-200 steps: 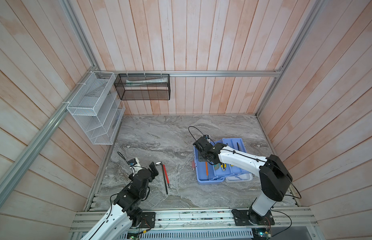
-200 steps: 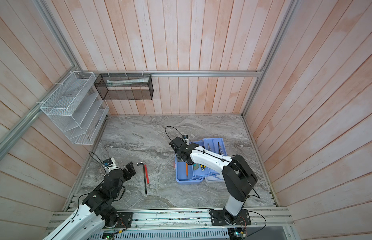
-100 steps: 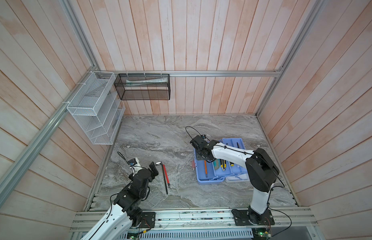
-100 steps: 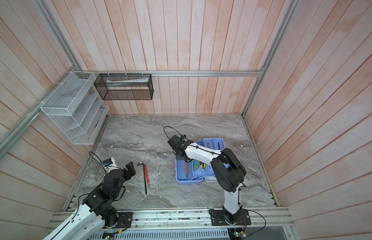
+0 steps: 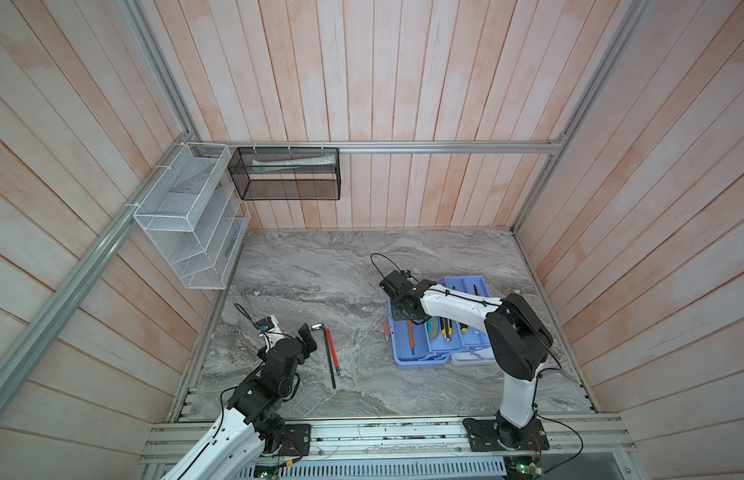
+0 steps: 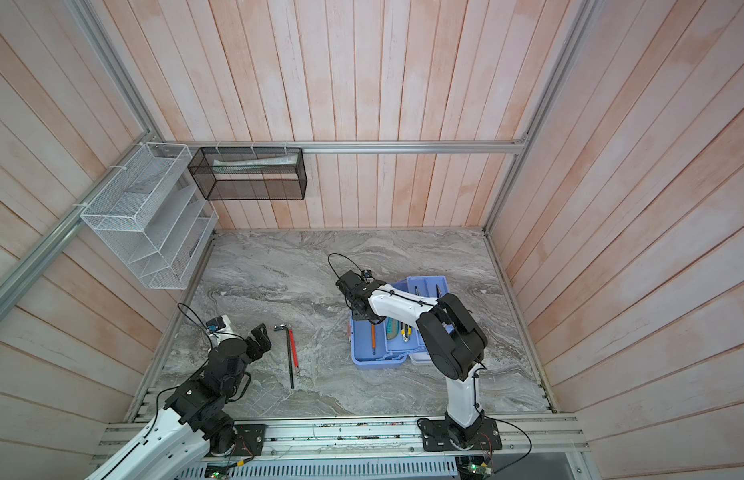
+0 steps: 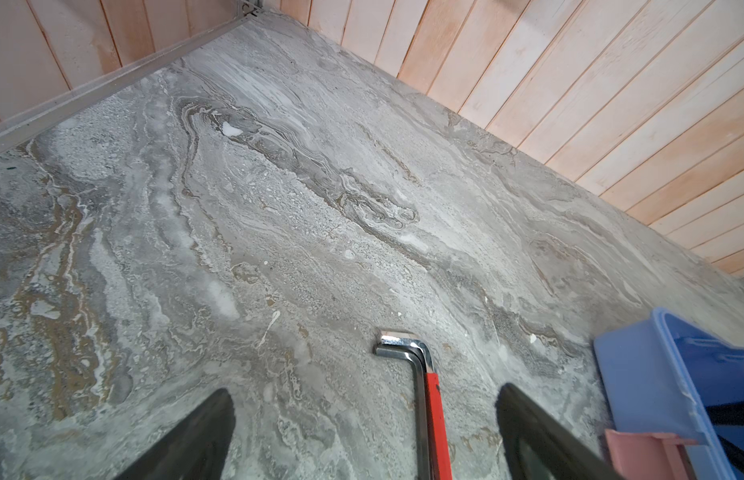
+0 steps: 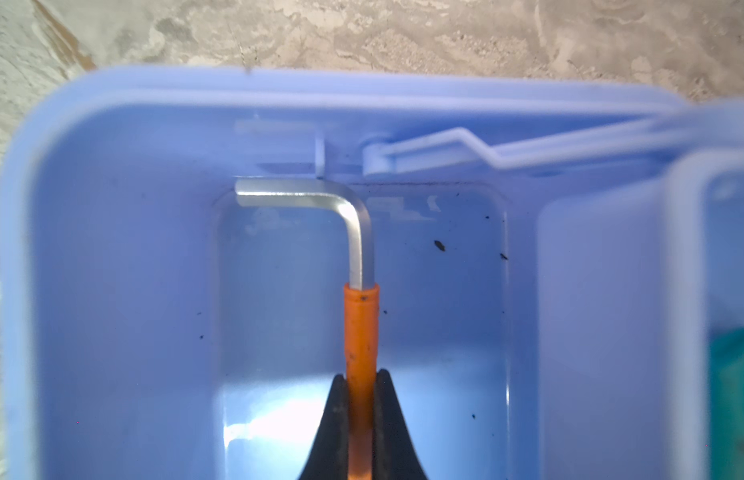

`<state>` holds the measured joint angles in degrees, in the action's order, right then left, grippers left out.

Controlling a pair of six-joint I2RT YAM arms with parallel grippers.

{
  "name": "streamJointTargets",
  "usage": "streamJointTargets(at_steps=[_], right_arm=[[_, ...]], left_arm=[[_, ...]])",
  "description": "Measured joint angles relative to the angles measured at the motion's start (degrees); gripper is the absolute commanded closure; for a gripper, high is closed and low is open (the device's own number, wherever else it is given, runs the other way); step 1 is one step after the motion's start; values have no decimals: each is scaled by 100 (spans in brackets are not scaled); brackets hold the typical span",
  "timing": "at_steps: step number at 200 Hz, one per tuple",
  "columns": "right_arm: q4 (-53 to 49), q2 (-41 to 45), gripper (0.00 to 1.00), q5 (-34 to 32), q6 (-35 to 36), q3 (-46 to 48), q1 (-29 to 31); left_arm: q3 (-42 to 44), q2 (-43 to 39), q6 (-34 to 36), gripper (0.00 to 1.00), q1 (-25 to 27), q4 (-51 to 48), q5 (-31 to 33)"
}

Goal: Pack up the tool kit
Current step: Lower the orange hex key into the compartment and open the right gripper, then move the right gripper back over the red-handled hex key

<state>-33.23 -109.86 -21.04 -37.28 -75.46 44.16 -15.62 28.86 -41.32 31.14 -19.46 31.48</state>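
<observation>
right elbow (image 5: 515, 345) swung left over the tool kit (image 5: 420, 362); right fingers (image 8: 329, 428) edged left.

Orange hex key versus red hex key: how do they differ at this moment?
Sleeve: orange on the orange hex key, red on the red hex key. Place: the orange one is in the blue base; the red one lies on the table beside a bare key. Grip: the right gripper is shut on the orange one; the red one lies free before the open left gripper. Both are L-shaped metal keys.

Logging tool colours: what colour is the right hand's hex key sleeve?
Orange hex key sleeve; clearest in right wrist view.
</observation>
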Motion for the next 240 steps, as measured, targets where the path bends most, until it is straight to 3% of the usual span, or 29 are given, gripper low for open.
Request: streamJointTargets(at_steps=[23, 114, 166, 206, 240], right_arm=[[33, 0, 85, 4, -2, 22, -2], [-168, 348, 77, -15, 127, -94, 74], [254, 1058, 73, 1058, 743, -669, 503], [428, 315, 71, 1589, 905, -1513, 1150], [509, -581, 76, 1899, 907, -1871, 1537]], left_arm=[[0, 0, 0, 0, 0, 2, 0], [0, 0, -2, 0, 0, 0, 0], [0, -9, -94, 0, 0, -74, 48], [0, -42, -140, 0, 0, -72, 52], [0, -20, -179, 0, -7, -72, 92]])
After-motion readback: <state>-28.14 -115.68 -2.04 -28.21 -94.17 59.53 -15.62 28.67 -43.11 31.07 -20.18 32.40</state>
